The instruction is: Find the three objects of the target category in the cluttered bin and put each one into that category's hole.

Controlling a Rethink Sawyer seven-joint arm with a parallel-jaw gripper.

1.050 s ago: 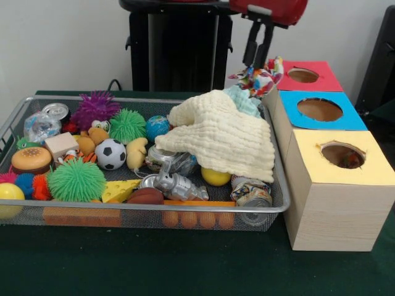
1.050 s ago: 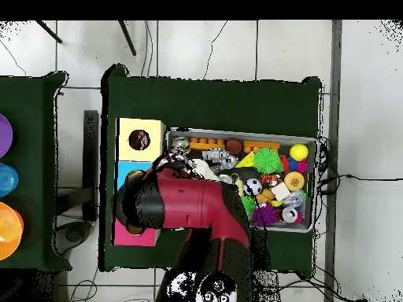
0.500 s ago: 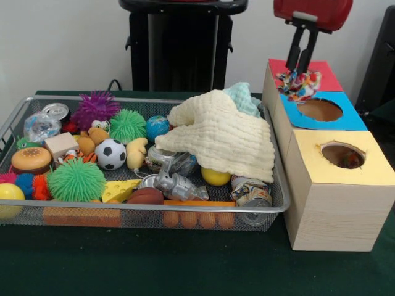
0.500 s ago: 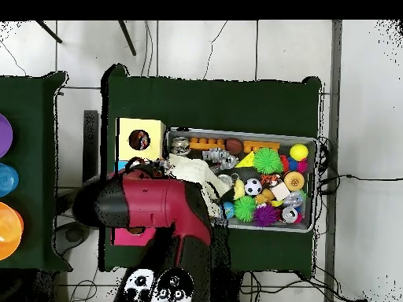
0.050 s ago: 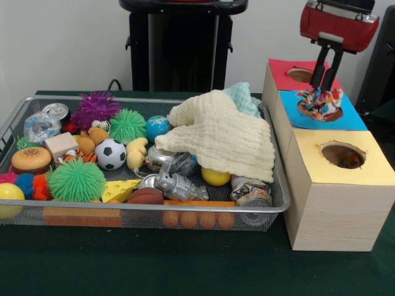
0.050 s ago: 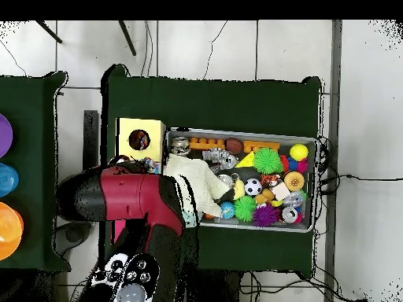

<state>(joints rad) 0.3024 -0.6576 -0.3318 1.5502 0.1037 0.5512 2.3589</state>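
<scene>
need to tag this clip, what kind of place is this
Probably a robotics lab set up for a sorting test: a wire mesh bin crammed with toys and cloths, three wooden boxes with colour-coded holes, and a red robot arm whose gripper holds a patterned cloth over the blue one.

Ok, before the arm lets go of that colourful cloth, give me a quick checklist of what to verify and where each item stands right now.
1. Multicoloured patterned cloth held by the pincer: ok, it hangs bunched from the tips.
2. Cloth over the round hole in the blue-topped wooden box: ok in the front view, its lower edge at the opening.
3. Blue hole free of blockage: cannot tell, the cloth covers most of it.
4. Cloth clear of the red-topped box and yellow-topped box: ok.
5. Alignment confirmed from overhead: cannot tell, the red arm hides the blue hole there.
6. More cloths left in the wire mesh bin: ok, the cream waffle cloth lies on the clutter.
</scene>
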